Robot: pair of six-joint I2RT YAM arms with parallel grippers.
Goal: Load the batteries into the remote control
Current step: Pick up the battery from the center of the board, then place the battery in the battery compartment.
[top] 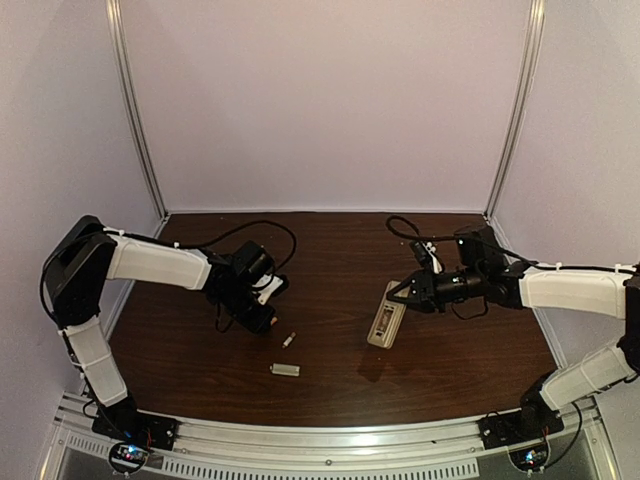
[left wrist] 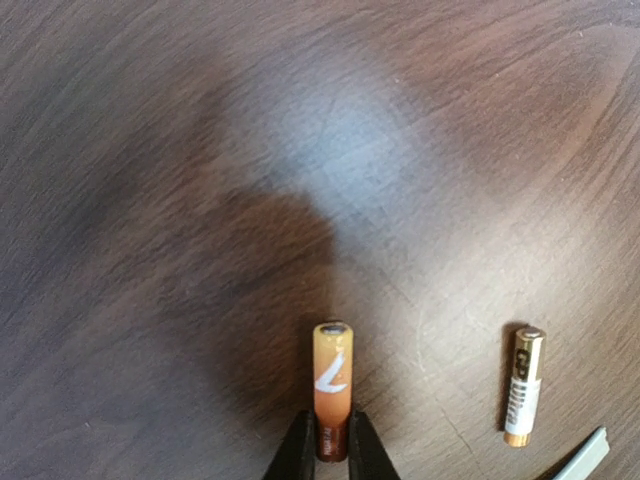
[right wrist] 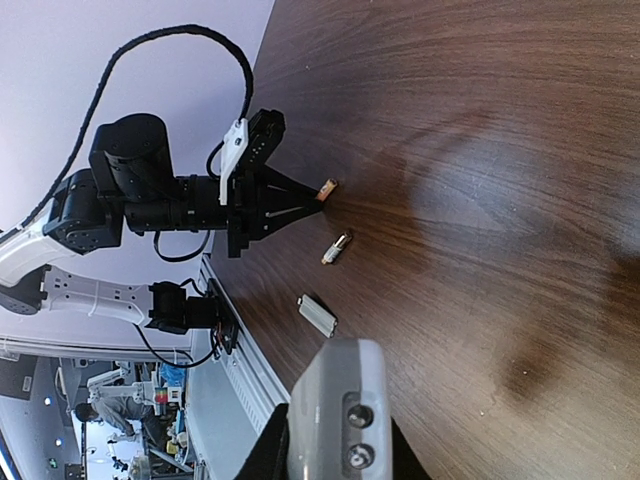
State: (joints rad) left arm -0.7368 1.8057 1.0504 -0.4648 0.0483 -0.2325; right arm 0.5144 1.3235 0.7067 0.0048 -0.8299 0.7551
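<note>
My left claw [left wrist: 332, 447] pinches one battery [left wrist: 331, 375], well left of the remote [right wrist: 336, 390], which my right claw [right wrist: 340, 457] clamps. The other battery [left wrist: 523, 385] lies between on the counter [left wrist: 150, 200]. None loaded yet.

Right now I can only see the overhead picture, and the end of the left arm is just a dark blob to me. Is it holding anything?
Observer: Yes. Its wrist camera shows the left pincer shut on the first battery, gripping it near one end.
Operator: Where is the other one?
Observer: The second battery lies loose on the table, beside the first, roughly parallel to it and not touching it.
Operator: And the right arm?
Observer: Its wrist camera shows the right pincer squeezing the remote control from both sides, with two small round fittings on the face toward the lens.
</note>
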